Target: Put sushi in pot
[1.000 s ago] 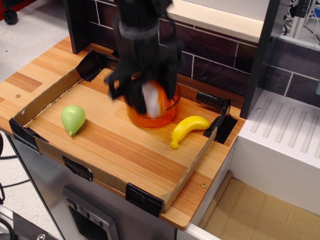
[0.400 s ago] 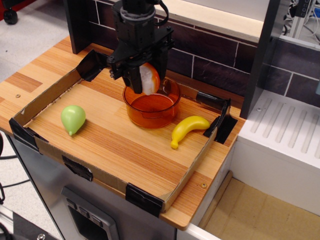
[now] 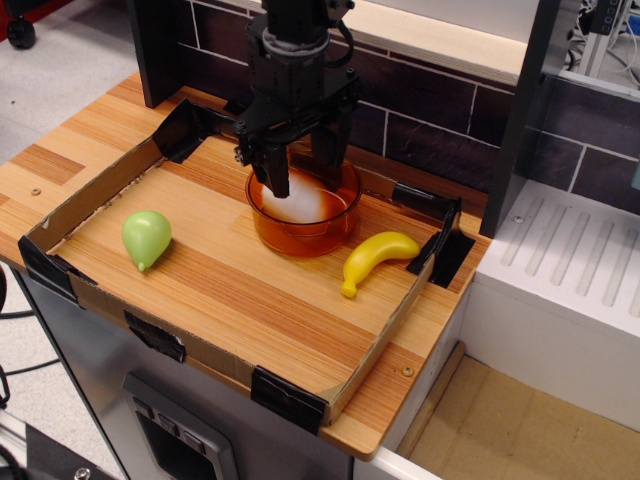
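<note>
The sushi (image 3: 297,205) lies inside the translucent orange pot (image 3: 310,232); I see its white rice through the pot's opening, the orange strip is hard to make out. The pot stands at the back middle of the cardboard-edged tray. My black gripper (image 3: 303,165) hangs just above the pot's back rim with its fingers spread apart and nothing between them. The sushi is below the fingertips, free of them.
A yellow banana (image 3: 376,256) lies right of the pot. A green pear-shaped toy (image 3: 146,238) lies at the tray's left. Low cardboard walls (image 3: 215,352) with black tape corners ring the wooden board. A dark brick wall stands behind; a white drain rack (image 3: 570,260) is to the right.
The gripper held the sushi over the pot, then opened; the sushi dropped into the pot. The gripper has shifted back toward the wall, over the pot's back rim.
</note>
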You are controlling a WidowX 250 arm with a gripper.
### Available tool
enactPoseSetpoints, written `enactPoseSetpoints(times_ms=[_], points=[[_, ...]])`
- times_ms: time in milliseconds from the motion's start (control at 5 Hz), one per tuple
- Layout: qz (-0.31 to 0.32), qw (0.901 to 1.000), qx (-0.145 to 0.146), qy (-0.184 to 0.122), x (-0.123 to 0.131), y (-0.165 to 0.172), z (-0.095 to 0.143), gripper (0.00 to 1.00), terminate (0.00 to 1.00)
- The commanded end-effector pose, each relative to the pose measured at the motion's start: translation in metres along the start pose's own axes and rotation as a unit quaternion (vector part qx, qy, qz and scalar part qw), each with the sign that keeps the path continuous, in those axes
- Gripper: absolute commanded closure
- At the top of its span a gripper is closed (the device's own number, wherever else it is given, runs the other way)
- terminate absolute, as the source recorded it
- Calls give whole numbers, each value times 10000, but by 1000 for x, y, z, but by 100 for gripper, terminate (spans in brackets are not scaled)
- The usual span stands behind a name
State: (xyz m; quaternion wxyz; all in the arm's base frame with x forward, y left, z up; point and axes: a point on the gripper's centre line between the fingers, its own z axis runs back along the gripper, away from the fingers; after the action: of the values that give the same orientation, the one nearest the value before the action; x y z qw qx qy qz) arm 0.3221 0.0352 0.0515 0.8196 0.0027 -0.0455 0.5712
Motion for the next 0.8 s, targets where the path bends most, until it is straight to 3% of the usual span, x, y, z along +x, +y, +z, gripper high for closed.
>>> enactPoseSetpoints(times_ms=[0, 200, 400, 600], points=[[-83, 9988, -468, -62, 8, -16, 44, 0, 0], [-183, 9978, -627, 66, 1, -11, 73, 0, 0], [-354, 9974, -605, 142, -1, -4, 99, 0, 0], [-354, 9974, -605, 142, -1, -4, 99, 0, 0]])
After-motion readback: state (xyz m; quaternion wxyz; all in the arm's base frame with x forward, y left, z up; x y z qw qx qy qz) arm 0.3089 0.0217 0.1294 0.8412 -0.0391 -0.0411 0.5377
